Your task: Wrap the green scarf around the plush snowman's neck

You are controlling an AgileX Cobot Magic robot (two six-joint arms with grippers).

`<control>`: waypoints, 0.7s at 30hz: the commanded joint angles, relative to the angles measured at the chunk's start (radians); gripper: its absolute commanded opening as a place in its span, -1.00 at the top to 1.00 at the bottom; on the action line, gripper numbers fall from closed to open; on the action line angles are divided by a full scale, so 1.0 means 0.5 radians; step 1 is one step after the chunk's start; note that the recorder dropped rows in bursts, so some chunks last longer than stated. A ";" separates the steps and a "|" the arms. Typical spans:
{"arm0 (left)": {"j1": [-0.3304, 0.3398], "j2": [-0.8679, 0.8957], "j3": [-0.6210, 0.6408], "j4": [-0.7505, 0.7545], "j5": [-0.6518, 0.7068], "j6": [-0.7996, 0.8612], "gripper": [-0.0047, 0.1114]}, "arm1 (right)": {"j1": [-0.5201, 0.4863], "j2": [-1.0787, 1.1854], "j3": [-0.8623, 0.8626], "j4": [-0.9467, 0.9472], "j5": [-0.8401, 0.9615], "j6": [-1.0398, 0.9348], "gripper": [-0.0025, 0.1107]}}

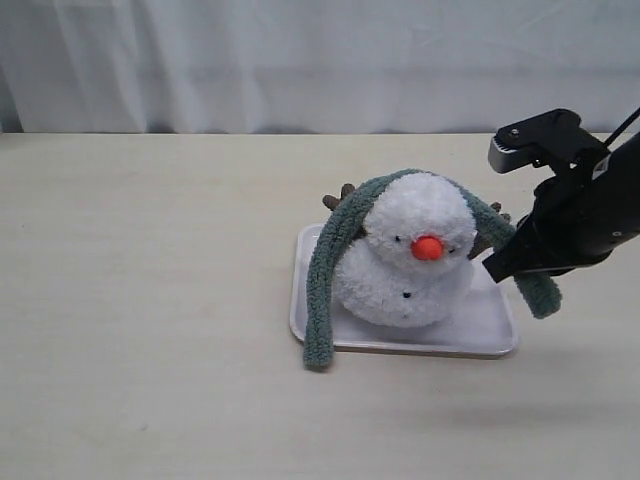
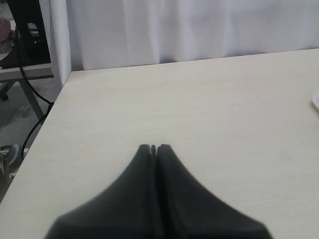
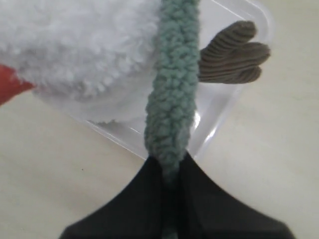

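Observation:
The plush snowman [image 1: 410,262] sits in a white tray [image 1: 400,340], white and fluffy with an orange nose [image 1: 427,247]. The green scarf [image 1: 335,262] is draped over the top of its head; one end hangs down off the tray's front left corner, the other runs down its right side. My right gripper [image 1: 497,268] is shut on that right part of the green scarf [image 3: 172,107], just beside the snowman's head. A brown twig arm [image 3: 232,52] shows behind the strip. My left gripper [image 2: 153,148] is shut with nothing in it, over bare table. The neck is hidden by fluff.
The tray's clear rim [image 3: 219,124] lies directly under my right gripper. A white curtain [image 1: 300,60] hangs behind the table. The table's left edge [image 2: 47,119] drops off beside my left gripper, with cables and a stand beyond it.

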 commanded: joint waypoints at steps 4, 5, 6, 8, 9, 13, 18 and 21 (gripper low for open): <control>0.006 -0.007 0.006 -0.003 -0.026 -0.010 0.92 | -0.008 -0.080 -0.031 -0.141 0.066 0.143 0.88; 0.006 -0.007 0.006 -0.003 -0.026 -0.010 0.92 | -0.008 -0.080 -0.031 -0.145 0.066 0.143 0.88; 0.006 -0.007 0.006 -0.003 -0.026 -0.010 0.92 | -0.008 -0.080 -0.031 -0.162 0.073 0.147 0.88; 0.006 -0.007 0.006 -0.003 -0.026 -0.010 0.92 | -0.008 -0.080 -0.035 -0.220 0.073 0.189 0.88; 0.006 -0.007 0.006 -0.003 -0.026 -0.010 0.92 | -0.008 -0.080 -0.035 -0.269 0.070 0.249 0.88; 0.006 -0.007 0.006 -0.003 -0.026 -0.010 0.92 | -0.008 -0.080 -0.035 -0.422 0.066 0.427 0.88; 0.006 -0.007 0.006 -0.003 -0.026 -0.010 0.92 | -0.008 -0.080 0.000 -0.407 0.070 0.475 0.88; 0.006 -0.007 0.006 -0.003 -0.026 -0.010 0.92 | -0.008 -0.047 0.059 -0.358 0.042 0.475 0.88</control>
